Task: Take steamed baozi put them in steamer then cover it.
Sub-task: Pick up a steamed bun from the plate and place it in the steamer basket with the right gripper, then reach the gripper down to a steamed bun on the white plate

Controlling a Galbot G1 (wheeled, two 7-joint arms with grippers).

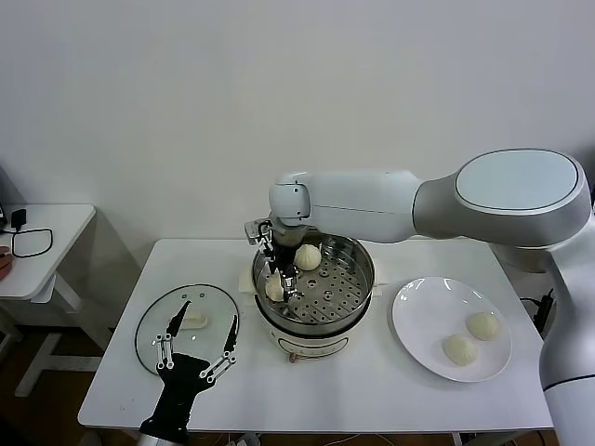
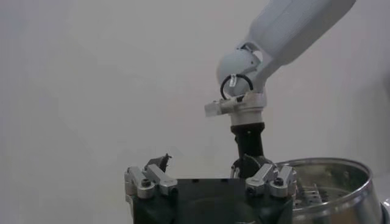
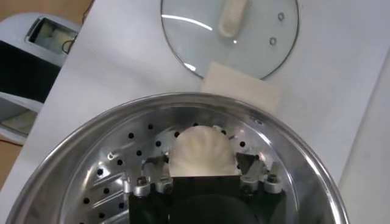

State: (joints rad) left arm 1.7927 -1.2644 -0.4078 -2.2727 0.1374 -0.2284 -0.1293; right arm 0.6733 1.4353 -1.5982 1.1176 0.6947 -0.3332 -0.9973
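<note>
The steamer [image 1: 358, 255] stands mid-table with one baozi [image 1: 308, 256] on its perforated tray. My right gripper [image 1: 276, 277] reaches down into the pot's left side, opening around a second baozi [image 1: 274, 290] low over the tray. In the right wrist view that baozi [image 3: 202, 151] sits between the fingers of the right gripper [image 3: 201, 163]. Two more baozi [image 1: 483, 325] [image 1: 459, 349] lie on the white plate [image 1: 418, 307]. The glass cover [image 1: 158, 334] lies flat at front left. My left gripper [image 1: 197, 358] hovers open and empty over its near edge.
A white pot handle juts out between cover and steamer. A white side table [image 1: 46, 232] with a cable stands to the left. The left wrist view shows the steamer wall [image 2: 341, 182] and the right arm's wrist [image 2: 244, 91] above it.
</note>
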